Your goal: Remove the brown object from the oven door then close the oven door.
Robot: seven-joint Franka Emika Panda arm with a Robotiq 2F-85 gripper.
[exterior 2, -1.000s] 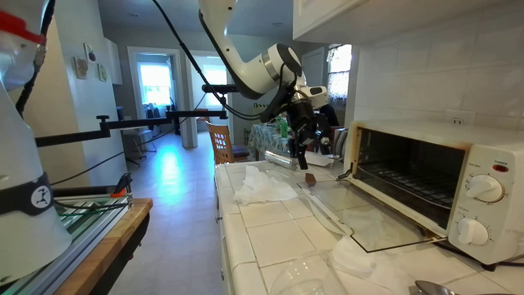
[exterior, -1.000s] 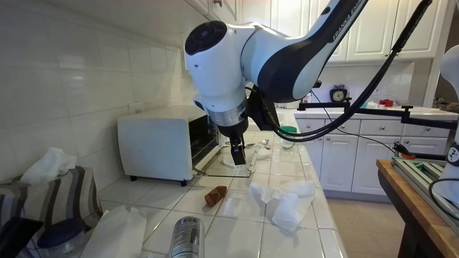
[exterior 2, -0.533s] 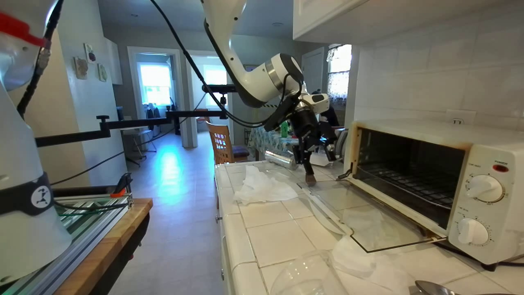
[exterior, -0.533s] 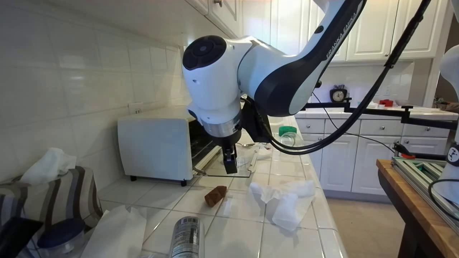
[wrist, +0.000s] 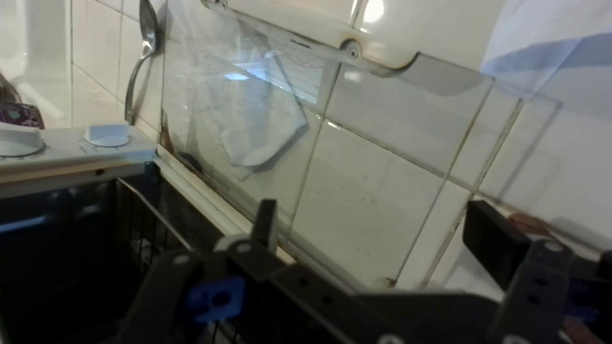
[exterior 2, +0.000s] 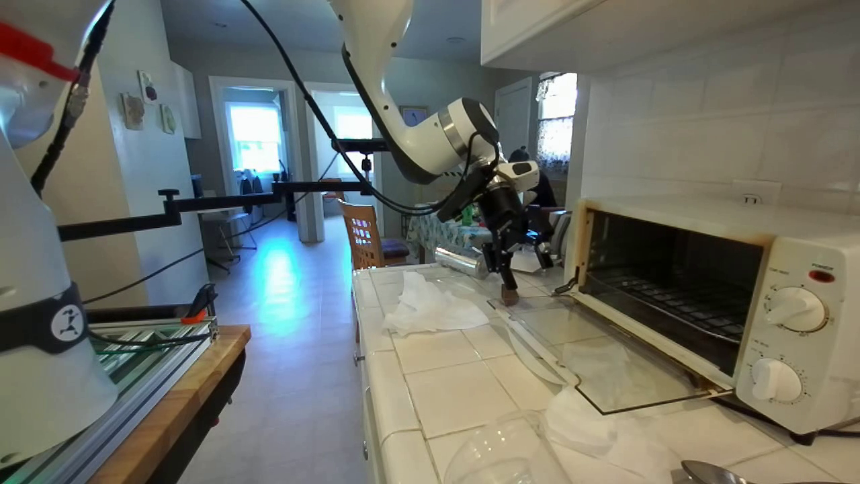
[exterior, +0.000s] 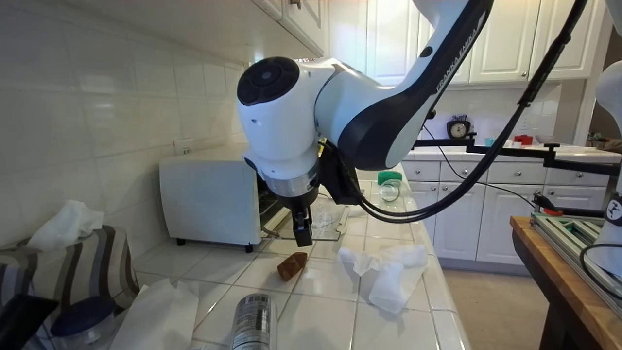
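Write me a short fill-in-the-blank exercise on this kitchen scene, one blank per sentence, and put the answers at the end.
1. The brown object lies ____ the metal can and the oven door.
2. The oven door is not shut but ____.
3. The white knobs on the oven front panel are ____ in number.
4. With its jaws apart, the gripper is holding ____.

Missing words: between; open; two; nothing.

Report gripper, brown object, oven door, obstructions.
Gripper open, empty. Brown object on counter, off open oven door. White sheet at door edge, possibly in the way.
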